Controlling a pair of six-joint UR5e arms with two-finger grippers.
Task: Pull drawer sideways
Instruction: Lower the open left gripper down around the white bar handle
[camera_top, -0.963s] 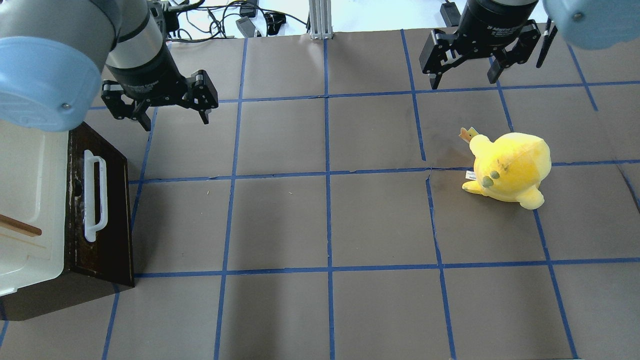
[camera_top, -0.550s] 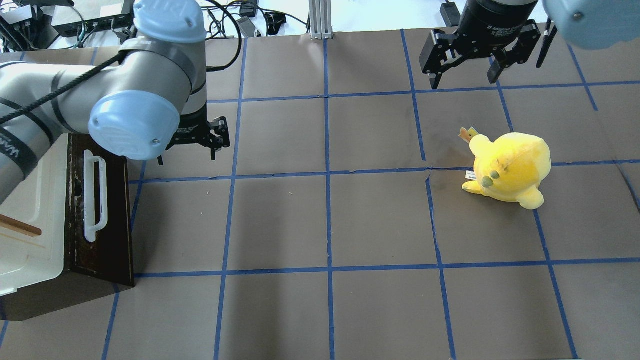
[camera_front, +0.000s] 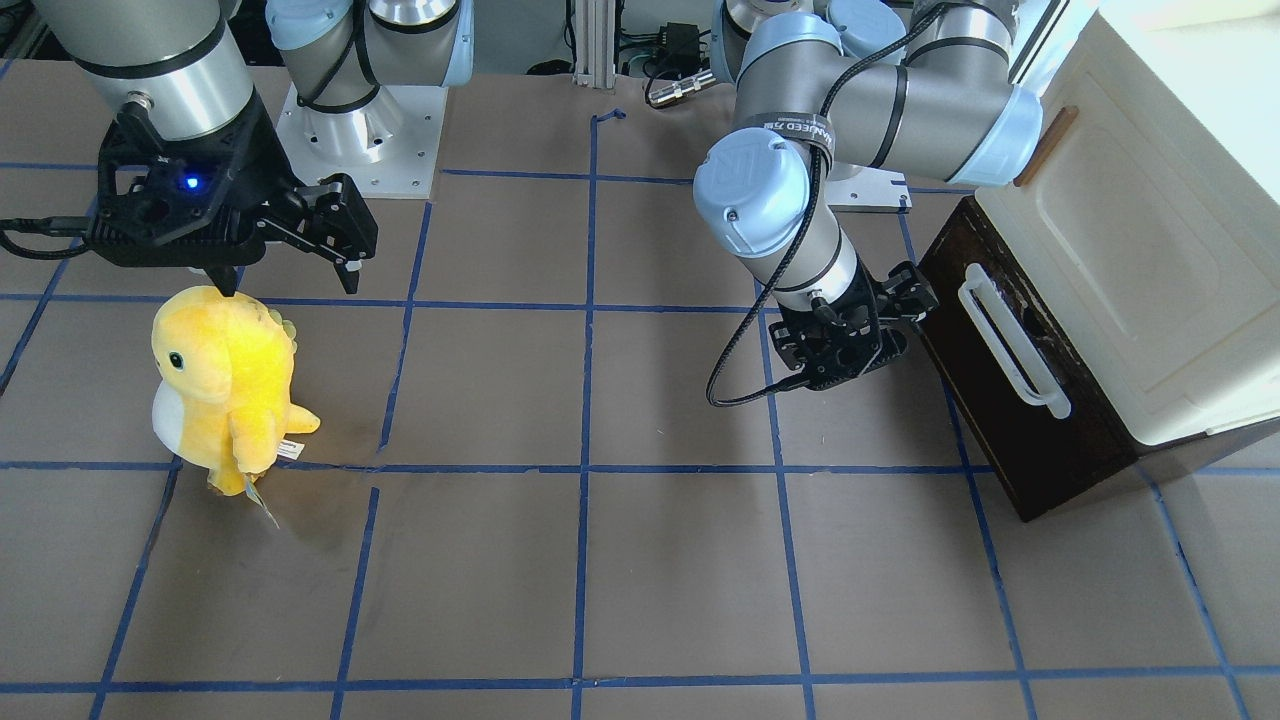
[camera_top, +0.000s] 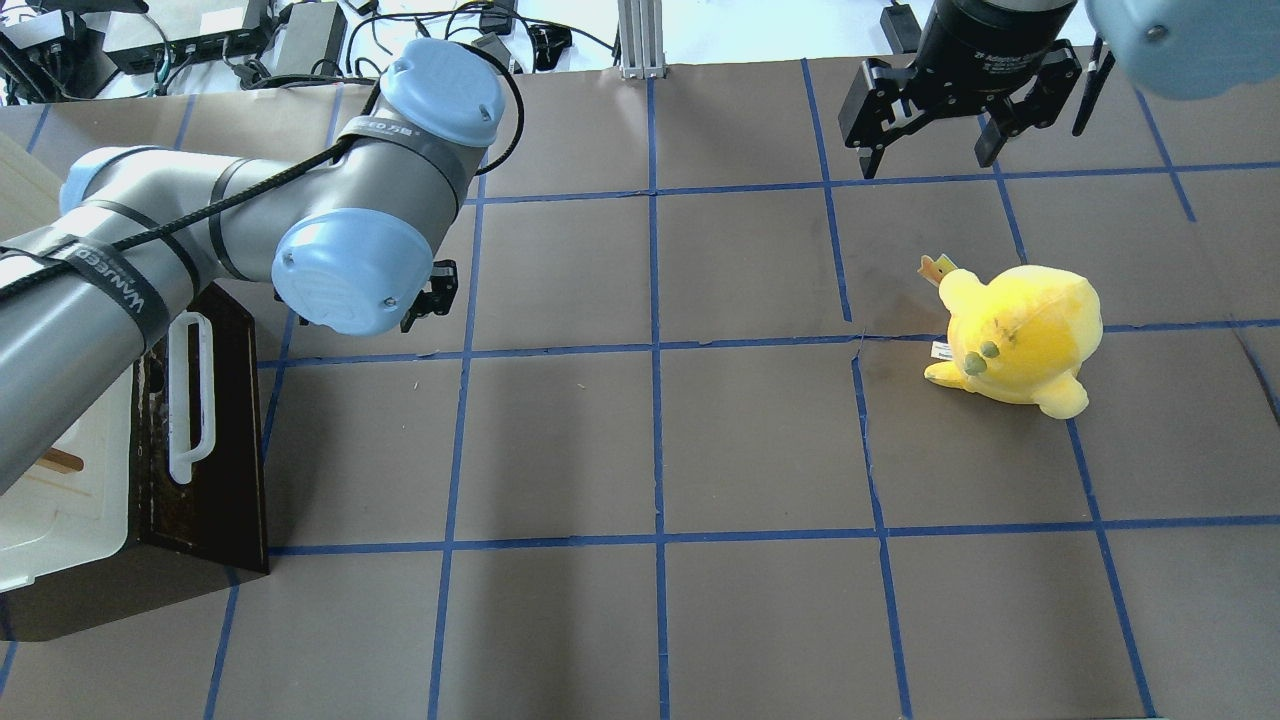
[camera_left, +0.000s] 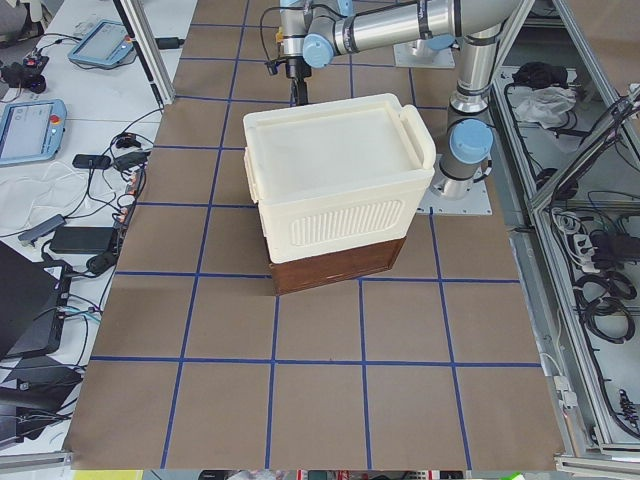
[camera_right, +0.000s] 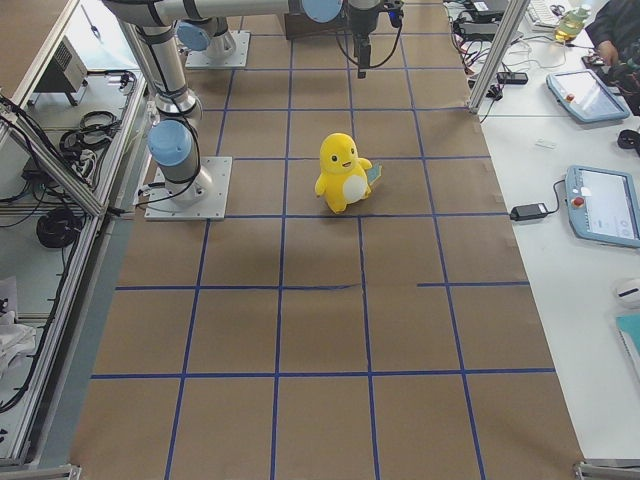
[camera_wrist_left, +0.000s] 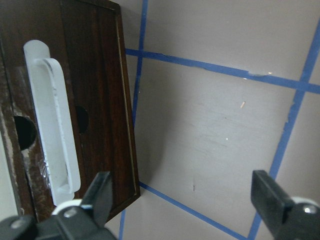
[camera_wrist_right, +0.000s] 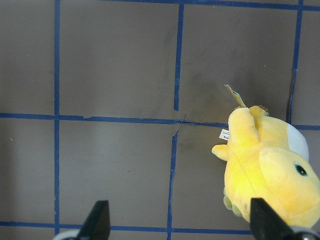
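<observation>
The drawer (camera_top: 228, 440) is the dark brown front under a cream-white cabinet at the table's left; it looks shut. Its long white bar handle (camera_top: 190, 398) runs along the front, and it also shows in the front view (camera_front: 1012, 348) and the left wrist view (camera_wrist_left: 52, 120). My left gripper (camera_front: 905, 315) is open and empty, well above the table just off the drawer's front, near one end of the handle and not touching it. In the left wrist view the gripper (camera_wrist_left: 182, 192) straddles the drawer's corner (camera_wrist_left: 127, 165). My right gripper (camera_top: 925, 155) is open and empty, raised at the far right.
A yellow plush toy (camera_top: 1020, 335) stands on the right half, below the right gripper (camera_front: 290, 275). The cream-white cabinet (camera_front: 1150, 250) sits above the drawer. Brown table paper (camera_top: 650, 450) carries a blue tape grid. Cables lie past the far edge.
My left arm has swung round and down; its gripper has moved from above the far left square to lower down, still well above the table, off the drawer front. The right arm and the plush have not moved.
</observation>
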